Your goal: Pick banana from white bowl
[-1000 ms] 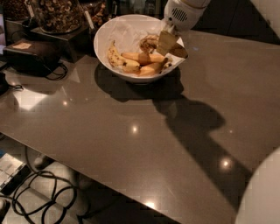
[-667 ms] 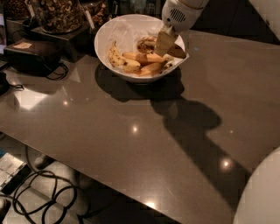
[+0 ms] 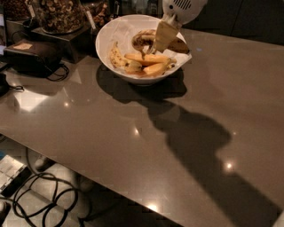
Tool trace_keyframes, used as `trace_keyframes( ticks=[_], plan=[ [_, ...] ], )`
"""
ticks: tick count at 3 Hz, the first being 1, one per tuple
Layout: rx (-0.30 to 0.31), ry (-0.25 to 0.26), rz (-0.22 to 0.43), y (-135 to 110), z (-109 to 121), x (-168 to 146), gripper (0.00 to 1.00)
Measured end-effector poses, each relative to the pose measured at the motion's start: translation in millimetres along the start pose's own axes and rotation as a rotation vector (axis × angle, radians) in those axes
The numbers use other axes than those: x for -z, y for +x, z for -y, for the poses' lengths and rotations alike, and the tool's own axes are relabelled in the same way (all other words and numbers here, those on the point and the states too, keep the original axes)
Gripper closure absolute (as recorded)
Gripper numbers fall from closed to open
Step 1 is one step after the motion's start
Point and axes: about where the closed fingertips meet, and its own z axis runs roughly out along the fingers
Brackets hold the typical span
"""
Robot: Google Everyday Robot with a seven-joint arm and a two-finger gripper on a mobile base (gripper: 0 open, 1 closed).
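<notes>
Yellow with brown flecks, the spotted banana lies in the left half of the white bowl, resting on the crumpled paper liner. Its long axis runs from the back left toward the front middle, roughly following the bowl's wall.

The gripper hangs over the bowl's centre-right, reaching down at a slant from the upper right, with its tip above the fruit. From the gripper, that banana lies to the left and a little toward you. The gripper is pressed together, but you cannot tell whether it is pinching anything.

Right under the gripper's tip are two orange-yellow pieces, lying side by side across the middle with their long axes close to left-right. A browned piece sits behind them and a dark piece rests against the right rim. That makes about five pieces of fruit, though the overlaps make the count uncertain.

You have one bowl and one arm. My judgement is that the nearest grasp is the upper orange-yellow piece.

The bowl stands near the back edge of the grey table. A jar of nuts and a black pouch sit to its left, and cables lie on the floor below.
</notes>
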Motion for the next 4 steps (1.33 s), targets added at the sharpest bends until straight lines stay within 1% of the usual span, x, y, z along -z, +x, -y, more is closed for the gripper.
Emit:
trace_keyframes(
  ticks=[1, 2, 3, 4],
  plan=[
    [0.008, -0.032, 0.042, -4.6, -25.5, 23.5, 1.00],
    [0.010, -0.030, 0.047, -6.9, -24.9, 22.5, 1.00],
    [0.032, -0.016, 0.054, -14.5, -48.6, 33.4, 1.00],
    [0.007, -0.019, 0.092, -12.8, -101.8, 52.7, 1.00]
  ],
)
